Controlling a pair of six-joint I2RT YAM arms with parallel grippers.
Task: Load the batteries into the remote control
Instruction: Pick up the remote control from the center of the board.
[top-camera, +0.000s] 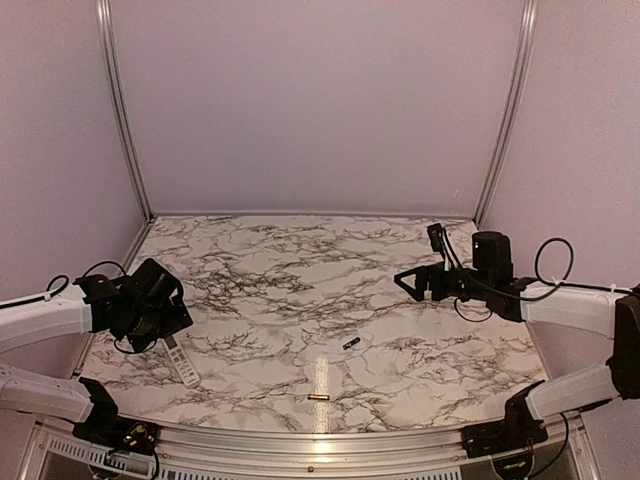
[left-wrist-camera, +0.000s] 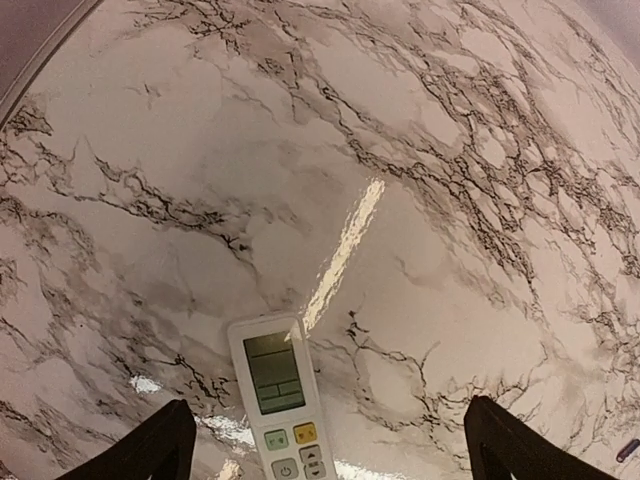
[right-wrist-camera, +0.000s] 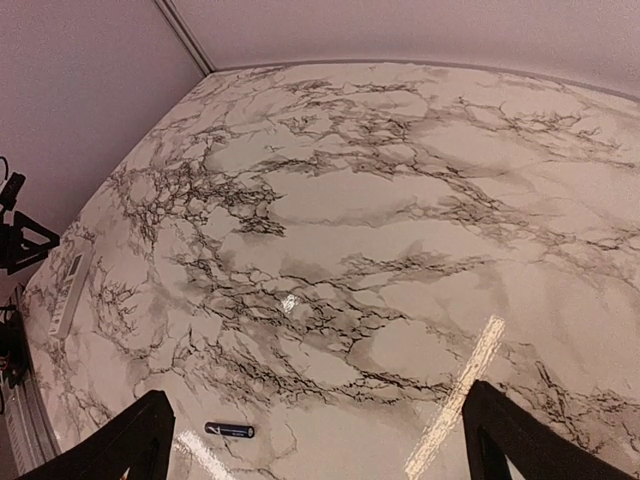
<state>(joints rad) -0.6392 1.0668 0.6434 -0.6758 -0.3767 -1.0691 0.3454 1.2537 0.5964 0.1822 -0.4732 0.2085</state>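
White marble-veined tabletop (top-camera: 300, 265), plain pale lilac walls (top-camera: 320, 100), aluminium corner posts (top-camera: 122, 110), bright glare streak (top-camera: 322, 372)

The marble tabletop (top-camera: 300, 260) offers open surface across its centre and far half, bounded by the rear wall (top-camera: 320, 100) and the corner posts.

Low obstacles lie only toward the near edge:
- The remote control (top-camera: 182, 362) lies at the left, below the left gripper (left-wrist-camera: 325, 445). In the wrist view it sits between the spread fingers with clearance on either side.
- The dark battery (top-camera: 351, 343) and the golden battery (top-camera: 319, 397) lie well apart from each other and from the remote control.

The right gripper (top-camera: 408, 282) hangs over open surface, jaws wide.
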